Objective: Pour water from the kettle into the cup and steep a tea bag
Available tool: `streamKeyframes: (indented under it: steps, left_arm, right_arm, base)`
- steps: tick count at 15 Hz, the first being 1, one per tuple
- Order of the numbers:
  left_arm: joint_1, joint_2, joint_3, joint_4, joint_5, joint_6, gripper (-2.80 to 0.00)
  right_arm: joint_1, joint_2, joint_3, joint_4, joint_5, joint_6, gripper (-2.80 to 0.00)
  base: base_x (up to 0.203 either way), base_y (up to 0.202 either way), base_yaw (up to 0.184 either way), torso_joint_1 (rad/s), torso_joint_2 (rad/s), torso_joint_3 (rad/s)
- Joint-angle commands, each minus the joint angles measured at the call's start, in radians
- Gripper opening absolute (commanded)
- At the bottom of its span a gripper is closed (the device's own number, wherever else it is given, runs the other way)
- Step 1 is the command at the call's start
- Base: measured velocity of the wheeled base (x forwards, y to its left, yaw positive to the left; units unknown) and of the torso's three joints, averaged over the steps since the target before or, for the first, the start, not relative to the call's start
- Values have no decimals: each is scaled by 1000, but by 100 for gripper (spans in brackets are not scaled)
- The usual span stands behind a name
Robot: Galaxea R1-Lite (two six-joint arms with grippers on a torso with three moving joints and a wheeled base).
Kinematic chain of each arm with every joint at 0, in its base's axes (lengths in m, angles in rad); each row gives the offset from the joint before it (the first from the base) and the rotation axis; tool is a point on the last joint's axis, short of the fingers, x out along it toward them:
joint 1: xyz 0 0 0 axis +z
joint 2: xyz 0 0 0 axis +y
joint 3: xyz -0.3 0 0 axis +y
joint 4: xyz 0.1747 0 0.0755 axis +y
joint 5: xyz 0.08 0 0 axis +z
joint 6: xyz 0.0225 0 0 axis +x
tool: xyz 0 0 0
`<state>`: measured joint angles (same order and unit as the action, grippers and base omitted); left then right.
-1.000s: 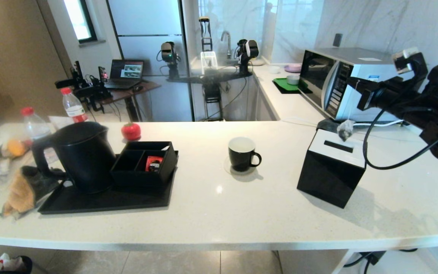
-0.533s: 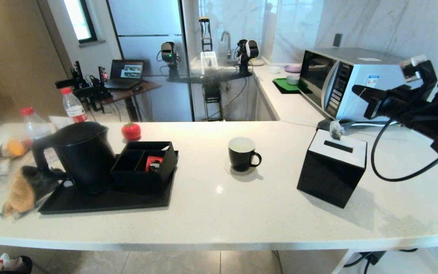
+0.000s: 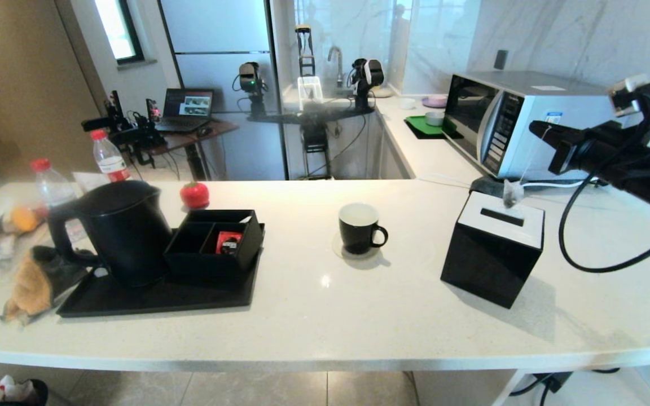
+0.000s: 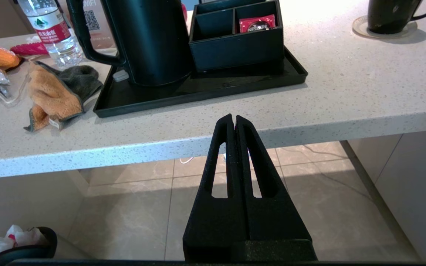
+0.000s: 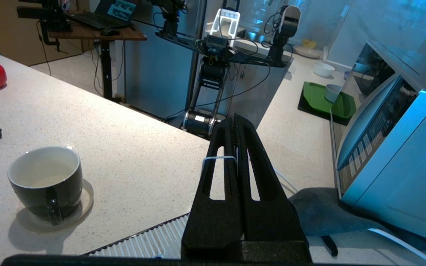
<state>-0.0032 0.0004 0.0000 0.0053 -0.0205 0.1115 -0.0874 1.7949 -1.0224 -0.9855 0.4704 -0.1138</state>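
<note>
Matte black right arm; looping black cable; slotted tapered jaws; white-tipped wrist block.

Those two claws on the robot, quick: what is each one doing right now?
Left gripper: closed, empty, parked below the counter edge.
Right gripper: closed on the string of the tea bag, which dangles over the tissue box.

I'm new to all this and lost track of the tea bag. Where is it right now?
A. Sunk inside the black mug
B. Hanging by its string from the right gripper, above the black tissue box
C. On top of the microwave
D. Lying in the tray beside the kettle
B: the tea bag dangles on its string from the shut right gripper, just over the tissue box.
</note>
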Motion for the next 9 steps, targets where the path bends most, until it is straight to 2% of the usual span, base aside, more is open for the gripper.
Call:
streamKeyframes:
  steps: [1,9]
  left_arm:
    - [0,0,0,0,-1,0,-280]
    - [0,0,0,1,1,0,-280]
  right_arm:
    - [0,-16,-1,-1,4,-1,-280]
    - [2,-32,57,-18,4,-3,-280]
  base:
    - [0,0,0,0,0,0]
    - [0,0,0,0,0,0]
